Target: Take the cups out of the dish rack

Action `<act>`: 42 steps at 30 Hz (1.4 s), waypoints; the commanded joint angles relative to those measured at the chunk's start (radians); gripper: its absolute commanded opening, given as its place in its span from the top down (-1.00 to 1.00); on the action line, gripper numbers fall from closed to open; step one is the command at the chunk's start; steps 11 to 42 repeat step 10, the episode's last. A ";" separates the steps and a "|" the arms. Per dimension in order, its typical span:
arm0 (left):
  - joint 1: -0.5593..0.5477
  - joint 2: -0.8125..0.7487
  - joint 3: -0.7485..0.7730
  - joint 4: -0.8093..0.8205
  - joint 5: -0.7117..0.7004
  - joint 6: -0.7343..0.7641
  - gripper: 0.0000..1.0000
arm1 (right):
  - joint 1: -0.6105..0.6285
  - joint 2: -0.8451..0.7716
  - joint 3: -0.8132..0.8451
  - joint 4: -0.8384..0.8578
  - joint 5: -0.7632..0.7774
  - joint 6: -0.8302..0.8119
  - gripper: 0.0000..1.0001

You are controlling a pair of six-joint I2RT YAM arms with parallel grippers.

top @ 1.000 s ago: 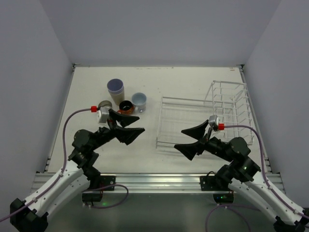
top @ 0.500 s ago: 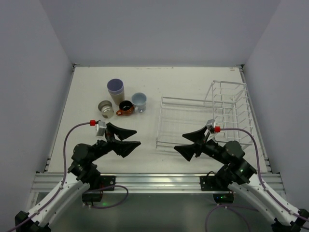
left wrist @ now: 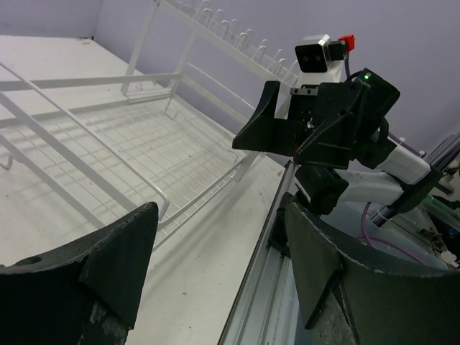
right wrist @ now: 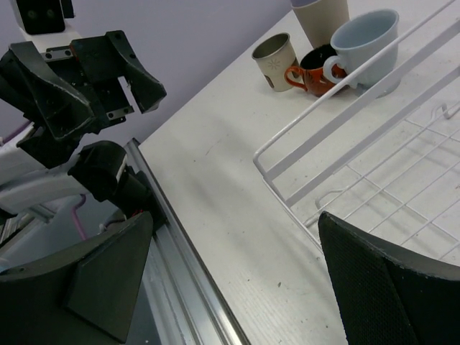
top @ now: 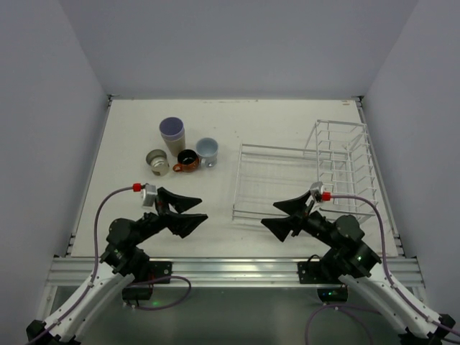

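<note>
At the near edge of the table (top: 230,241), left gripper (top: 203,208) and right gripper (top: 268,215) hang open, empty.

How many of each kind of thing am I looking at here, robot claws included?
Cups: 4 (lavender tumbler, beige cup, orange-red mug, light blue cup)
Dish rack: 1
Robot claws: 2 (left gripper, right gripper)
Total: 7

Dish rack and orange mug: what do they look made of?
Dish rack: thin wire with a smooth white coating, probably coated metal; the open grid of slim rods suggests it. Orange mug: glossy glazed look with a dark inside, likely ceramic, though plastic cannot be ruled out.
</note>
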 commanded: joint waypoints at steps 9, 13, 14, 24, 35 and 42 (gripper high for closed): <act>0.000 -0.078 -0.030 -0.089 -0.008 -0.007 -0.50 | 0.003 -0.021 -0.043 0.009 0.038 0.034 -0.98; 0.000 -0.090 -0.038 -0.096 -0.008 -0.010 -0.50 | 0.003 -0.023 -0.043 0.009 0.038 0.036 -0.98; 0.000 -0.090 -0.038 -0.096 -0.008 -0.010 -0.50 | 0.003 -0.023 -0.043 0.009 0.038 0.036 -0.98; 0.000 -0.090 -0.038 -0.096 -0.008 -0.010 -0.50 | 0.003 -0.023 -0.043 0.009 0.038 0.036 -0.98; 0.000 -0.090 -0.038 -0.096 -0.008 -0.010 -0.50 | 0.003 -0.023 -0.043 0.009 0.038 0.036 -0.98; 0.000 -0.090 -0.038 -0.096 -0.008 -0.010 -0.50 | 0.003 -0.023 -0.043 0.009 0.038 0.036 -0.98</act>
